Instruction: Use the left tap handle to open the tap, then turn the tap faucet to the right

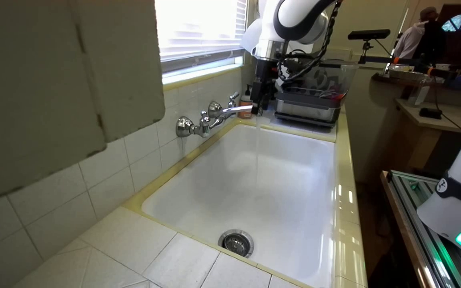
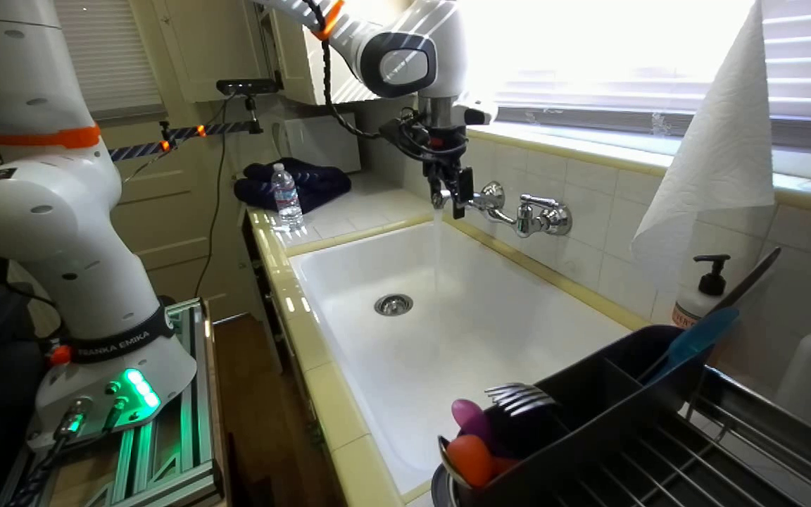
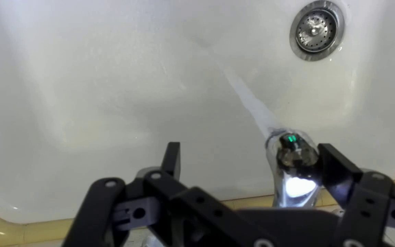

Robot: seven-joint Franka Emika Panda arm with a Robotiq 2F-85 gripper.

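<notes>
The chrome faucet spout (image 1: 236, 109) sticks out from the tiled wall over the white sink (image 1: 290, 168). Water (image 1: 257, 148) runs from its tip in all views. The near tap handle (image 1: 204, 122) and the far tap handle (image 1: 233, 98) show in an exterior view; a handle also shows there (image 2: 538, 204). My gripper (image 3: 250, 156) is open and points down at the spout's end. In the wrist view the spout (image 3: 295, 171) is between the fingers, against or very close to the right-hand finger and well apart from the left-hand one. The gripper hides part of the spout in both exterior views.
A dish rack (image 2: 631, 394) with utensils and a soap bottle (image 2: 698, 296) stand at one end of the sink. A water bottle (image 2: 286, 197) and dark cloth (image 2: 314, 184) lie beyond the other end. A paper towel (image 2: 715, 134) hangs near the window. The drain (image 3: 315, 31) is uncovered.
</notes>
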